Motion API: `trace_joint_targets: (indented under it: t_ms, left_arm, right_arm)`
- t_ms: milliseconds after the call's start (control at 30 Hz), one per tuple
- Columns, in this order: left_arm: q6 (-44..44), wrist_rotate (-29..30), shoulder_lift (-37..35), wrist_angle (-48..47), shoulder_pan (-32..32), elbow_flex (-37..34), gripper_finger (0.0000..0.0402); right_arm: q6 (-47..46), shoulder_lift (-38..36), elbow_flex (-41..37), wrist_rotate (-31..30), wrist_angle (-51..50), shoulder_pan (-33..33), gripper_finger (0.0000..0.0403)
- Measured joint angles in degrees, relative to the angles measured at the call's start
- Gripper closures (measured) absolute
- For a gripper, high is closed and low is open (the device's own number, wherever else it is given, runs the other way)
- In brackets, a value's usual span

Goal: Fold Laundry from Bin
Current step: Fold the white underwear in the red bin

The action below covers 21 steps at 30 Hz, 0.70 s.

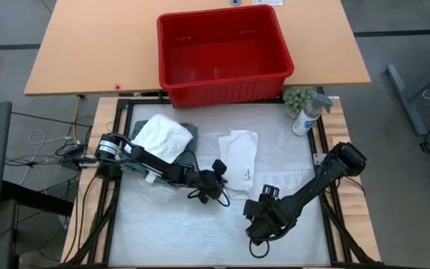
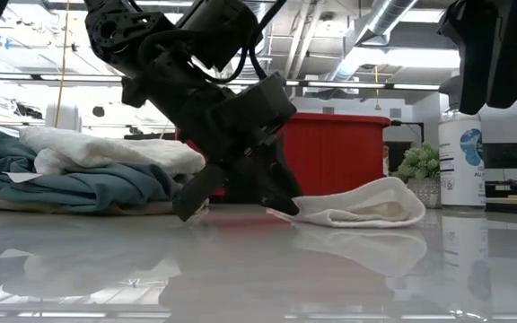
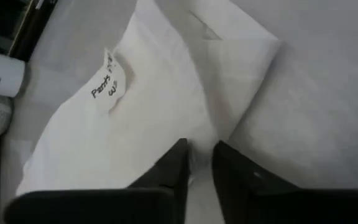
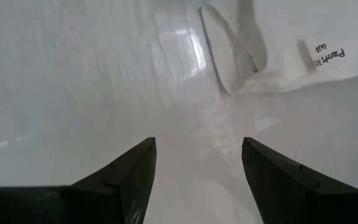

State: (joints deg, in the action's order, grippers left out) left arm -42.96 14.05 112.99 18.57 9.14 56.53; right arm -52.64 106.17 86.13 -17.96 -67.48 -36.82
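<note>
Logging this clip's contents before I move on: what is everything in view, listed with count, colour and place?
bin: one, red, on the wooden table beyond the work table.
white garment: one, flat at the work table's middle, bearing a handwritten label.
folded pile: white cloth over dark teal cloth, far-left area of the work table.
spray bottle: one, white, far-right corner.
small plant: one, green, beside the bottle.
left hand: dark, narrowly parted at the white garment's near edge.
right hand: dark, open, over bare table.
</note>
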Motion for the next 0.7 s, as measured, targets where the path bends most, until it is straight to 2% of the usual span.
trace_joint_targets:
  t_ms: [133, 367, 567, 700]
  left_arm:
    - [-1.51, 1.36, 0.00, -0.54, 0.62, 0.36, 0.0390]
    - [-2.45, 7.93, 0.00, -8.54, 1.89, 7.64, 0.0392]
    - [5.78, 7.11, 0.00, -24.07, 2.28, 17.97, 0.0399]
    - [15.59, 2.34, -0.02, -33.56, 2.28, 23.68, 0.0398]
  right_arm:
    - [0.02, 0.00, 0.00, 0.02, 0.03, 0.00, 0.0140]
    - [-1.87, 0.00, 0.00, 0.00, -0.01, 0.26, 0.0140]
    - [-6.21, 0.00, 0.00, -0.04, -1.32, 0.98, 0.0140]
    - [-9.92, 0.00, 0.00, -0.15, -3.76, 1.00, 0.0140]
